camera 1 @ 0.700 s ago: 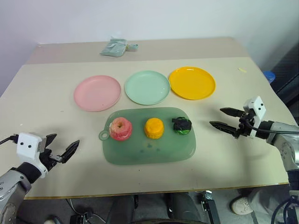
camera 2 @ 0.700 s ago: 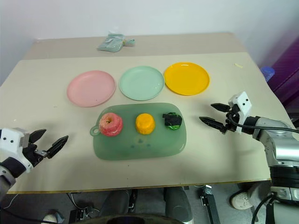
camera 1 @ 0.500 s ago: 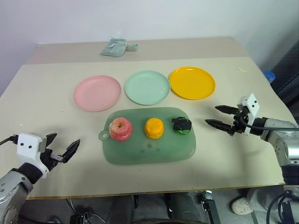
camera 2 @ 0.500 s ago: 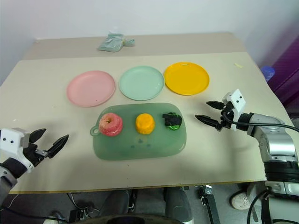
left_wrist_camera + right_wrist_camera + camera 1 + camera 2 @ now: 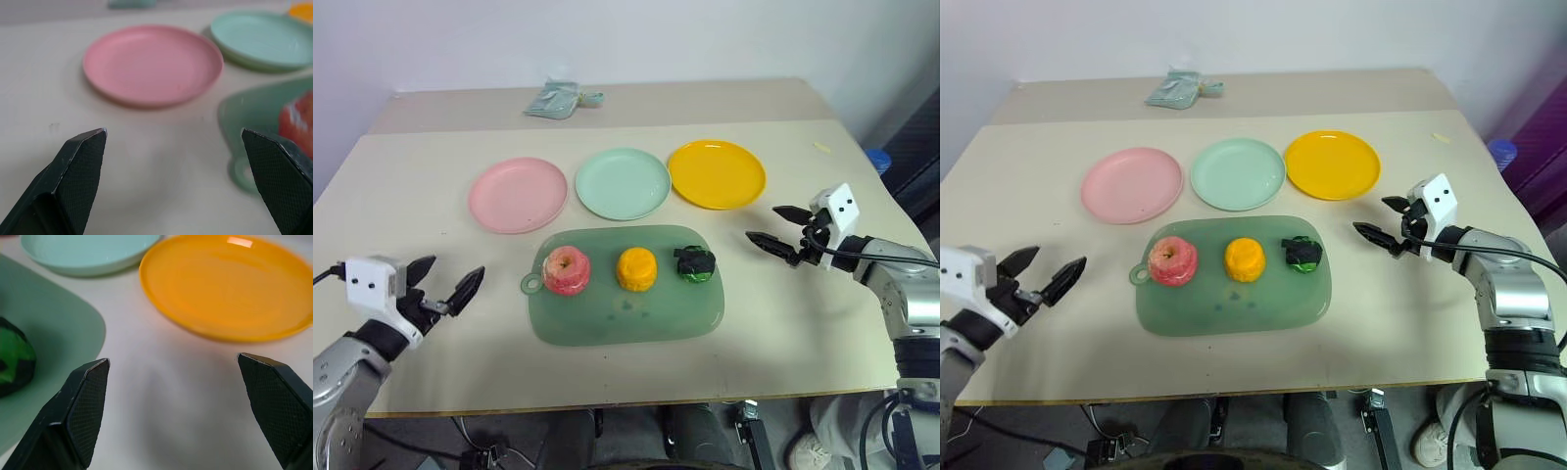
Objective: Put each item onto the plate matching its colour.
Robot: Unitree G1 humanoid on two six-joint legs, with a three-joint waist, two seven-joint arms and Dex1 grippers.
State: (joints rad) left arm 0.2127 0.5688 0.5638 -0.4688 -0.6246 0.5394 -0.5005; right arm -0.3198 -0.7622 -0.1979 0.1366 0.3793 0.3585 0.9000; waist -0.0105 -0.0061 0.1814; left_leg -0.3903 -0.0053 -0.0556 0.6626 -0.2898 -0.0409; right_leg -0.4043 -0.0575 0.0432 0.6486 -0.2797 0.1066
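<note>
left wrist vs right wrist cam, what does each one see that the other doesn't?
Left wrist view: the pink plate, part of the apple and the cutting board's handle loop, seen beyond the open left gripper fingers.
Right wrist view: most of the yellow plate and the dark green lump, seen beyond the open right gripper fingers.
Both: the mint green plate, the green cutting board and the beige table.

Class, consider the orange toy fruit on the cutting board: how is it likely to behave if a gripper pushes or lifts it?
The orange fruit looks rounded with a flattish top, so a sideways push may roll or slide it across the smooth cutting board. It appears to be moulded plastic, so probably light and stiff. Its curved, glossy sides could slip between narrow fingers.
</note>
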